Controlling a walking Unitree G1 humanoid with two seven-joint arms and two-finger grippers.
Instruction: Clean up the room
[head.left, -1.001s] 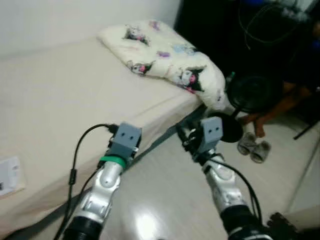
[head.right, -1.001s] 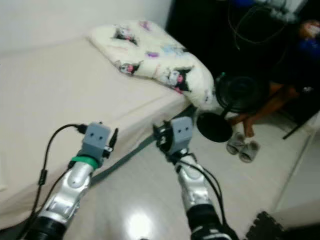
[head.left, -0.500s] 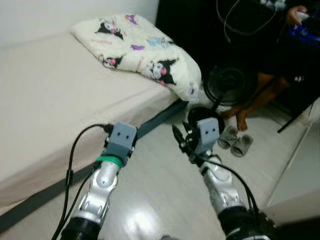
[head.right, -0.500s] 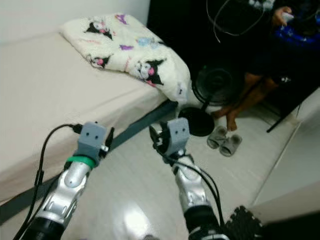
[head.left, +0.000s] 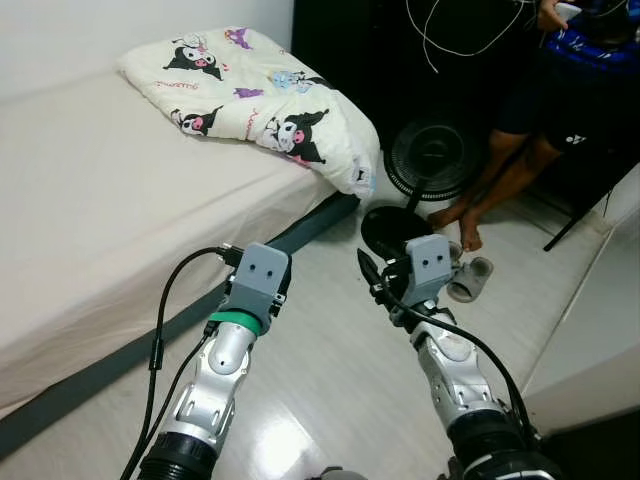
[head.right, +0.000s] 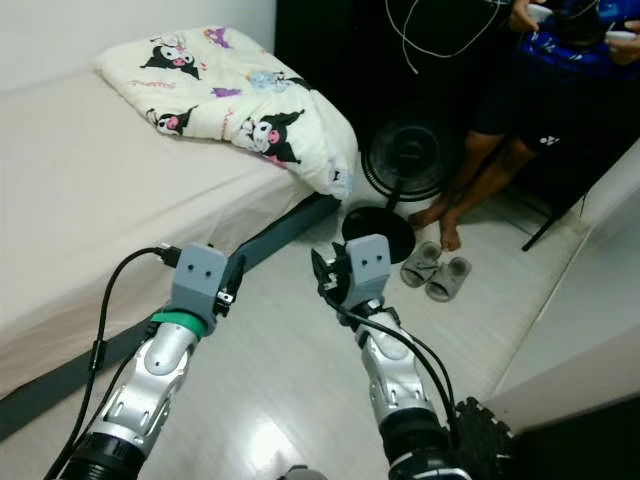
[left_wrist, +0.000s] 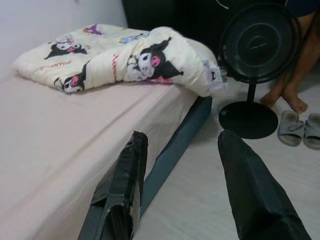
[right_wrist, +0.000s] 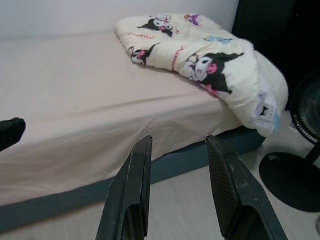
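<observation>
Since both grippers are empty, treat the tidying as not yet begun; the left gripper holds its jaws wide, the right gripper moderately parted, both above bare floor; the folded blanket overhangs the bed corner; slippers lie beside the fan, near a person's feet.

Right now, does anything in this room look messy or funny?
Yes. The cream cartoon-print blanket lies crumpled at the corner of the beige mattress, one end drooping over the edge toward the black standing fan.
</observation>
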